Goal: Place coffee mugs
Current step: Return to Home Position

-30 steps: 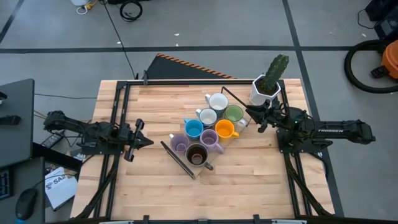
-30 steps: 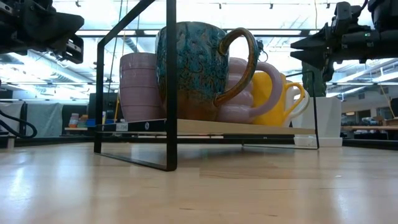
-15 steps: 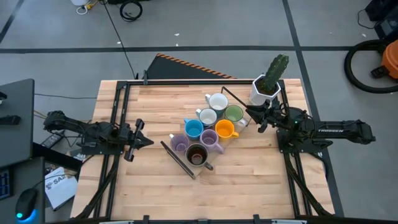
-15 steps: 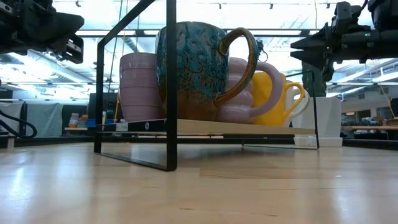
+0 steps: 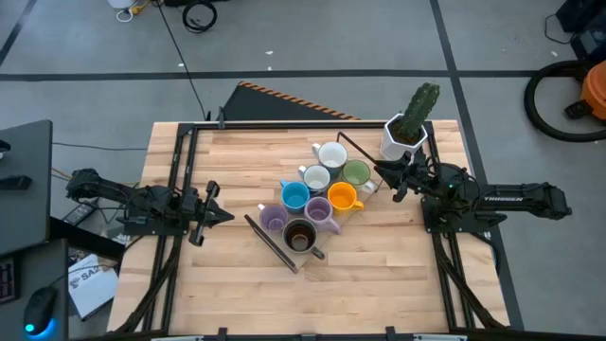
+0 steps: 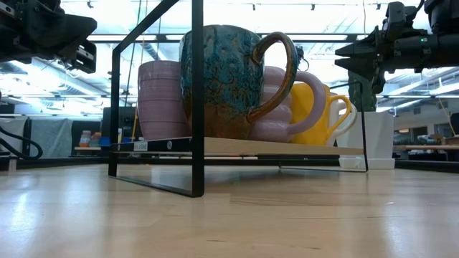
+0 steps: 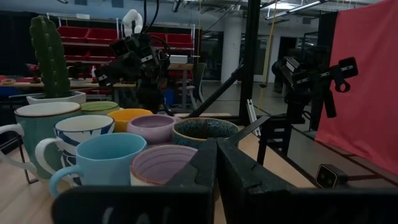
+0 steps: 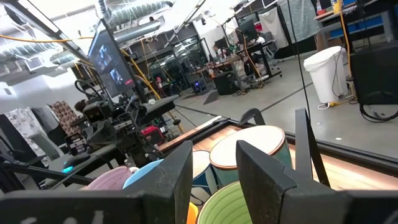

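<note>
Where the left tool (image 5: 225, 215) hangs over the L side of the tabletop (image 5: 237, 284), its fingers are pressed together w/ nothing between them. It points at the mugs but sits well apart from them. The right tool (image 5: 384, 180) is at the R side, raised off the wood and just beside the green mug (image 5: 356, 173). Its fingers are parted by a modest gap, nothing in it. Btwn the arms, all eight mugs stand upright, packed two by four on a low shelf (image 5: 270, 242) (black wire frame, thin wood board) that is set diagonally near the tabletop's centre. At the far end are the white mug (image 5: 331, 154) and the green one. Next come the pale grey mug (image 5: 315, 177), white inside, and the orange mug (image 5: 341, 196). After them are the bright blue mug (image 5: 294, 196) and a lilac mug (image 5: 318, 209). At the near end are the second lilac mug (image 5: 273, 220), ribbed per the low view, and the dark mug (image 5: 300, 236). Seen from table height, the dark one has a mottled teal-brown glaze w/ a brown loop handle. A white hexagonal cactus pot (image 5: 402, 137) stands at the far R corner, beyond the right tool.
</note>
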